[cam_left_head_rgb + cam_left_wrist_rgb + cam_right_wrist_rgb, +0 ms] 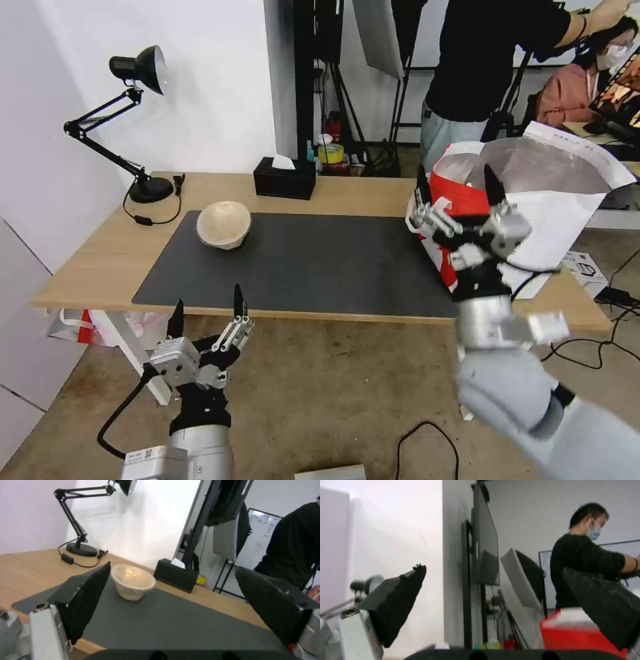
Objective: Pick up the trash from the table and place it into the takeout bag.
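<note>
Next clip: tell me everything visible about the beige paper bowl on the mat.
The beige paper bowl is a small round bowl of pale, slightly rough, pulp-like paper, with a wide rim tapering to a narrower base. It looks empty inside and undamaged. The left wrist view shows it standing upright. It rests on the dark grey mat near the far left corner, apart from the black tissue box behind it. Nothing else touches it; the left hand hovers open, well short of it, off the table's near edge.

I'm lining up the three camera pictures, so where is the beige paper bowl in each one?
Head view: beige bowl on the grey mat's far left corner.
Left wrist view: bowl between that gripper's fingers, on the mat.
Right wrist view: not in it.
Shared landmark: black tissue box.
</note>
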